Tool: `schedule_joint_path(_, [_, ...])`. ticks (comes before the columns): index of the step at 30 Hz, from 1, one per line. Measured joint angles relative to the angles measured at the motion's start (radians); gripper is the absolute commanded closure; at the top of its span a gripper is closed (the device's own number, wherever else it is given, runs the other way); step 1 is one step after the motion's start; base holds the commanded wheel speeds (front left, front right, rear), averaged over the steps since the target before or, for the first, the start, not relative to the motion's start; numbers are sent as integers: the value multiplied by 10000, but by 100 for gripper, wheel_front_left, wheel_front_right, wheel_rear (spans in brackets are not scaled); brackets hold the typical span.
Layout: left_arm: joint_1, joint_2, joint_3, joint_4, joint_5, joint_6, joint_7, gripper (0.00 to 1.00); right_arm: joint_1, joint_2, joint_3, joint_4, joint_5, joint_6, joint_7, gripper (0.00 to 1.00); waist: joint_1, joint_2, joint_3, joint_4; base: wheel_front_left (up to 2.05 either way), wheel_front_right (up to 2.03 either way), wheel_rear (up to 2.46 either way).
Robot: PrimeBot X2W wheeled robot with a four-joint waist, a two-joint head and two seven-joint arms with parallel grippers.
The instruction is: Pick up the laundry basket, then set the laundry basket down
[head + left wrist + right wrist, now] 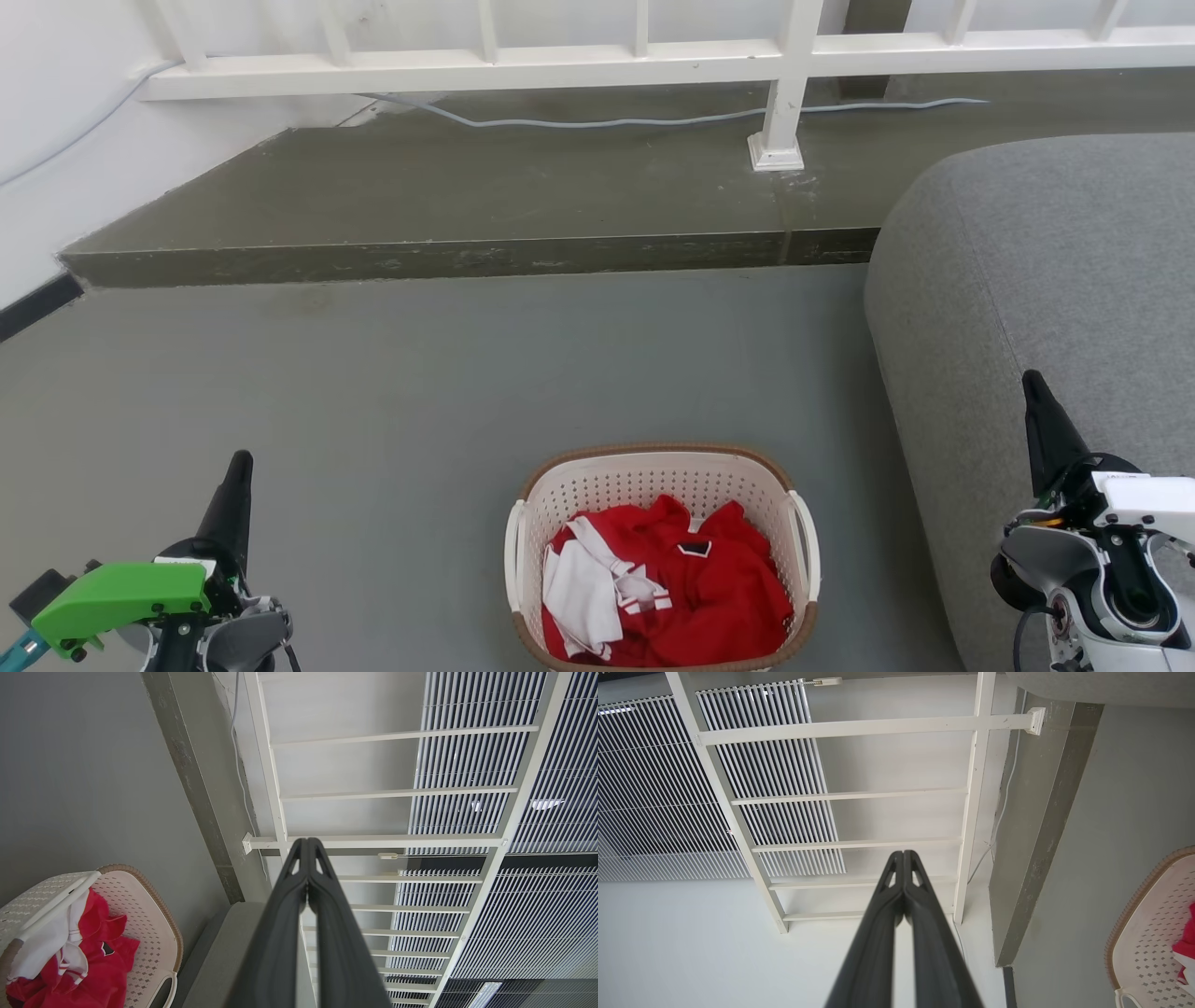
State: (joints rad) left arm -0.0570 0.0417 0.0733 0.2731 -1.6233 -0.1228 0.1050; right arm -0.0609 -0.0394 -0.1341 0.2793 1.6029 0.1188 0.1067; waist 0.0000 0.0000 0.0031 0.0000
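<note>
Laundry basket (653, 478) sits on the floor (420, 373), not yet grasped.
Fingers pressed together, left end effector (238, 467) and right end effector (1033, 385) flank it, well apart; next, spread and reach its side handles (513, 551).

I see the grey floor (373, 373) carrying the laundry basket (653, 481), with a grey fabric sofa (1027, 280) near its right side.

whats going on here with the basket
Nothing is being handled yet. The cream-white perforated plastic laundry basket with a brown woven-look rim sits on the grey floor, holding red and white clothes, next to a grey sofa. The robot's left gripper and right gripper hover shut on either side of it, touching nothing.
</note>
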Motion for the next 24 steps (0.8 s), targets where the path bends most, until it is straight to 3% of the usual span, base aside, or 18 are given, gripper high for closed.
schedule_joint_path(23, [0, -2, 4, 0, 0, 0, 0, 100, 0, 0, 0, 0, 0, 0, 0, 100, 0, 0, 0, 0, 0, 0, 0])
schedule_joint_path(24, [2, -4, 2, 10, -2, 2, 0, 0, 2, 2, 2, 12, 0, -2, 0, 0, 0, 0, 0, 0, 0, 0, 0])
